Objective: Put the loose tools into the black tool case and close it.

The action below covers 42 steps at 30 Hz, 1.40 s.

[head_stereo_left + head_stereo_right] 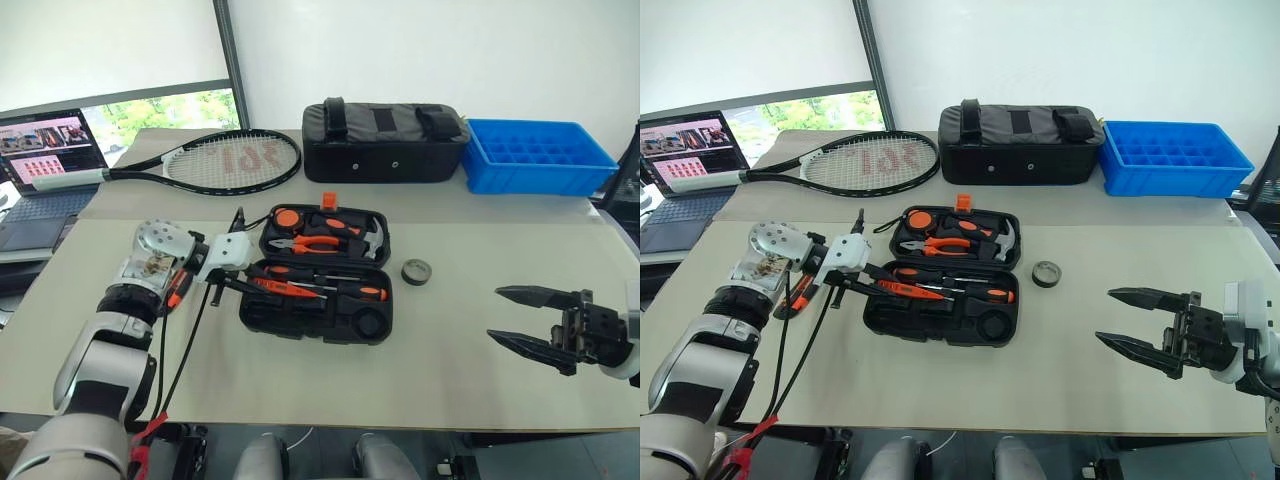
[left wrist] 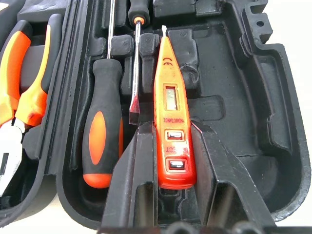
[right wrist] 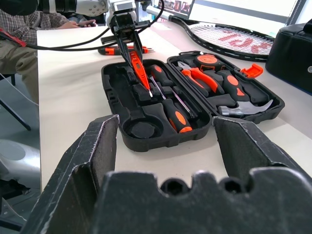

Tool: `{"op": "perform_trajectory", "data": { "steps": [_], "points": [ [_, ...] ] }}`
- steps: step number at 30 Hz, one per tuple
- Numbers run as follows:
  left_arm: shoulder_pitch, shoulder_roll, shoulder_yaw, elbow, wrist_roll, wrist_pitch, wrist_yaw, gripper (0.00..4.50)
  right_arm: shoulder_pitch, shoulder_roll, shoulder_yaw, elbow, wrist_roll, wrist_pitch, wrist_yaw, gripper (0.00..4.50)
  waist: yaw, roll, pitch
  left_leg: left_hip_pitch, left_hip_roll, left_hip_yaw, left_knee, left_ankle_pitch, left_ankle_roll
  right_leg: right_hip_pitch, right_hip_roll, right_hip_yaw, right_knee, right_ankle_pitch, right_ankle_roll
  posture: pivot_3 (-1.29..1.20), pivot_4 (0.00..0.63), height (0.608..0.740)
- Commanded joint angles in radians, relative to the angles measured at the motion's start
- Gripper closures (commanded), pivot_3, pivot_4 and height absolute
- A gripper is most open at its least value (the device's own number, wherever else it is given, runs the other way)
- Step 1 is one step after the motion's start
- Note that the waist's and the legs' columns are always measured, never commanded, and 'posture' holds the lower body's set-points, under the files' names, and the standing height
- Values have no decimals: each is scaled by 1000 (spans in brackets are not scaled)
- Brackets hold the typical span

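Beige desk (image 1: 420, 350): left gripper (image 3: 130, 40) clamps an orange tester (image 2: 173, 131) over the open black case's (image 1: 315, 322) near tray; lower it flat into its slot. Right gripper (image 1: 520, 315) hangs open.

Bright, even daylight from the rear windows (image 1: 120, 60); soft shadows, and sharp focus throughout.

The laptop (image 1: 40, 160) at the far left is cut off by the picture's edge, its screen content too small to make out. An orange-and-black tool (image 1: 797, 291) on the table lies half hidden behind the left arm; what it is cannot be told. The person (image 3: 29, 22) seated beyond the table is cropped at the shoulders.
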<state>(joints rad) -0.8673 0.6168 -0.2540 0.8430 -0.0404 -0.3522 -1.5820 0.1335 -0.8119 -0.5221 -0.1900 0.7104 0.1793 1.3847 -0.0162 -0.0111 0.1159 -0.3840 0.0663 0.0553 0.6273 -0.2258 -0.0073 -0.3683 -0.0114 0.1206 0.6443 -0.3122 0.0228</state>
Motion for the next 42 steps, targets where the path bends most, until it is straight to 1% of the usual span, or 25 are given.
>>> {"op": "perform_trajectory", "data": {
  "steps": [1,7,19,20,21,22,25,28,32,35,36,37,38,42],
  "points": [
    [-14,15,-20,16,53,3,8,4020,-2,0,-18,-33,17,-21,-1,901,0,0,0,0,0,0,0,0,0,0,0,0,0,0,0,0,150,707],
    [-18,22,-27,29,88,4,47,4020,-5,-2,-17,-28,14,-23,2,901,-1,0,0,1,0,0,0,0,0,0,1,0,1,0,0,0,150,707],
    [-1,7,-51,17,105,8,43,4020,-1,2,-13,-31,6,-32,-2,901,-2,0,0,1,1,0,1,0,0,0,2,1,2,-1,1,0,150,707],
    [-1,7,-51,17,105,7,44,3000,1,3,-14,-32,6,-33,-1,901,-2,0,0,1,1,0,1,0,0,0,2,1,2,-1,1,0,150,707],
    [-1,7,-50,17,105,7,44,2742,2,3,-14,-33,6,-34,-1,901,-2,0,0,1,1,0,1,0,0,0,2,1,2,-1,1,0,150,707],
    [-1,6,-46,18,104,1,52,2284,4,4,-15,-34,6,-34,-4,901,-2,0,0,1,1,0,1,0,0,0,2,1,2,-1,1,0,150,707],
    [-7,-4,-27,21,94,-16,85,1275,6,6,-13,-31,3,-39,-3,901,-2,0,0,1,1,0,1,0,0,0,2,1,2,-1,1,0,150,707],
    [-17,-11,11,4,54,-10,96,186,9,8,-12,-30,3,-42,-3,901,0,0,0,1,1,0,1,0,0,0,2,1,2,0,1,0,150,707],
    [-32,-10,67,-37,-11,33,75,186,11,10,-11,-20,0,-51,3,901,1,0,0,0,1,0,1,0,0,0,2,1,2,0,1,0,150,707],
    [-38,-16,124,-103,-102,128,42,186,8,12,-6,-10,-4,-60,7,901,1,0,0,0,1,-1,1,0,0,0,2,1,2,0,1,0,150,707],
    [-31,-20,136,-126,-128,157,28,704,7,13,-3,-9,-5,-62,6,901,2,0,0,0,1,-1,1,0,0,0,2,1,2,0,1,0,150,707],
    [-18,-20,138,-146,-140,173,15,864,6,14,0,-10,-6,-64,5,901,2,0,0,0,1,-1,1,0,0,0,2,1,2,0,1,0,150,707],
    [-1,-20,135,-163,-143,172,6,1311,4,16,3,-9,-7,-66,4,901,2,1,0,0,1,-1,1,0,0,0,2,1,2,0,1,0,150,707],
    [59,-41,116,-194,-120,128,36,2794,1,24,8,-11,-13,-70,1,901,0,2,-1,0,1,-1,1,0,0,0,2,2,2,0,0,0,150,707]
  ]
}}
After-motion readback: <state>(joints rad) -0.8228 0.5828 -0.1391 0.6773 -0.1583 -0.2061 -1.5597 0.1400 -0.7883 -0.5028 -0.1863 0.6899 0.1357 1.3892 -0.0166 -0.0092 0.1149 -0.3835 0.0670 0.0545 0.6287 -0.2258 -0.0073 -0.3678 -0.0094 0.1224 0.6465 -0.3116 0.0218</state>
